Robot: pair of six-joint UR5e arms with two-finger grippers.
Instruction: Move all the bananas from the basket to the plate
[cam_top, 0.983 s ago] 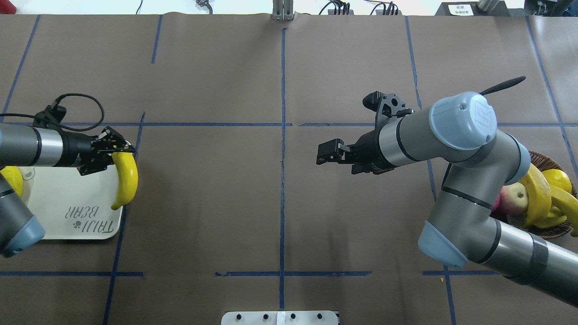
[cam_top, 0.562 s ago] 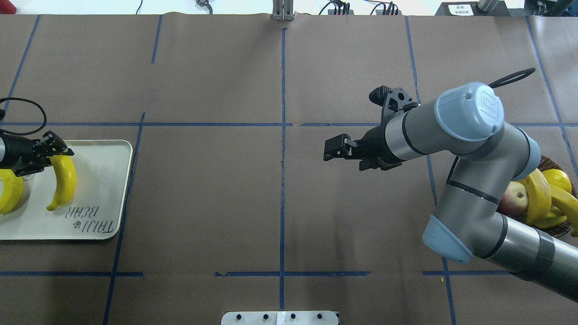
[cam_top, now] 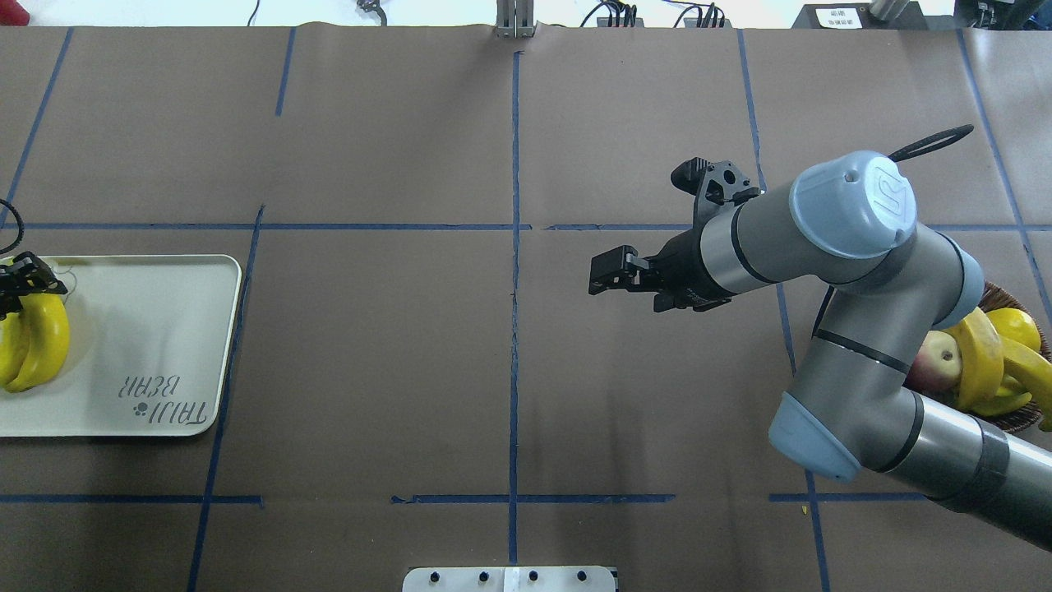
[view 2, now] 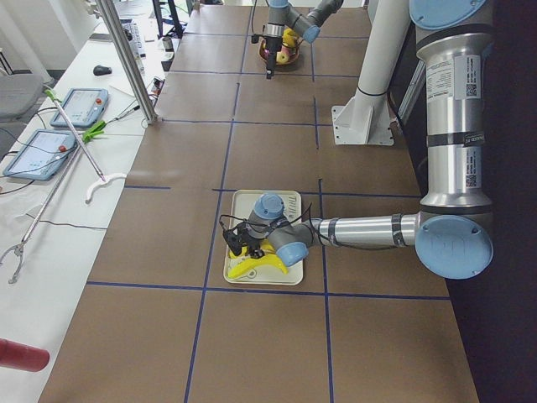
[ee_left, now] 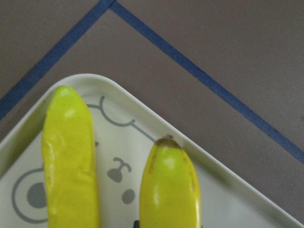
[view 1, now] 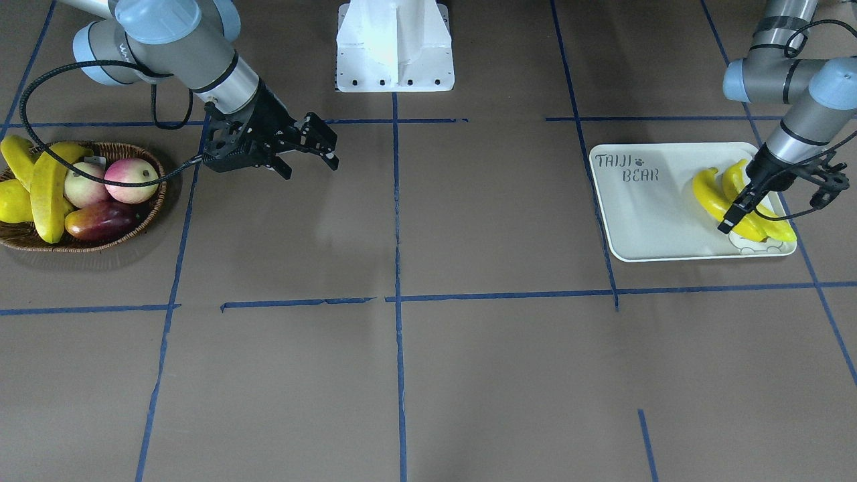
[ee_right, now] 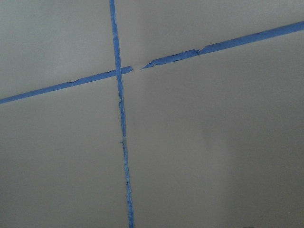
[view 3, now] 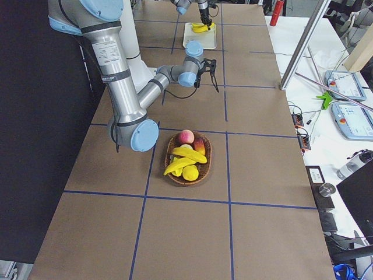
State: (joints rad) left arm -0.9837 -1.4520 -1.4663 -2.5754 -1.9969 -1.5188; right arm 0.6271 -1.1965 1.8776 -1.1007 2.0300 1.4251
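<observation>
The left hand (view 1: pixel 731 217) sits low over the plate at the right of the front-facing view, starting to open around the banana it has set down. Its pads are hidden there, so the release is likely rather than certain. The wrist view does show that fruit centred at the bottom of the frame, brown tip pointing away. The other banana (view 1: pixel 776 229) lies close alongside, and the pair rests over the bear drawing, at the end of the plate (view 1: pixel 653 214) away from the lettering.

Right of centre in the overhead view, the right hand (cam_top: pixel 629 286) hangs above the bare bench (cam_top: pixel 411 370), jaws spread wide with nothing between them.

At the left edge of the front-facing view the basket (view 1: pixel 40 245) holds two more bananas. The top banana (view 1: pixel 47 194) lies across the heap and the rim banana (view 1: pixel 13 157) leans at the back edge. They share the basket with rosy round fruit (view 1: pixel 130 181), a dark red fruit (view 1: pixel 100 222) and a plump yellow fruit (view 1: pixel 10 202).

The skins look glossy and even, so I judge these bananas light, stiff and rather slippery. A pinch near a tapering tip would probably squeeze the fruit out of the grip. The thick middle, taken crosswise to the curve, is the safer hold. The top banana lies free and seems the easier pick, though the round fruit beside it could roll when it lifts.
</observation>
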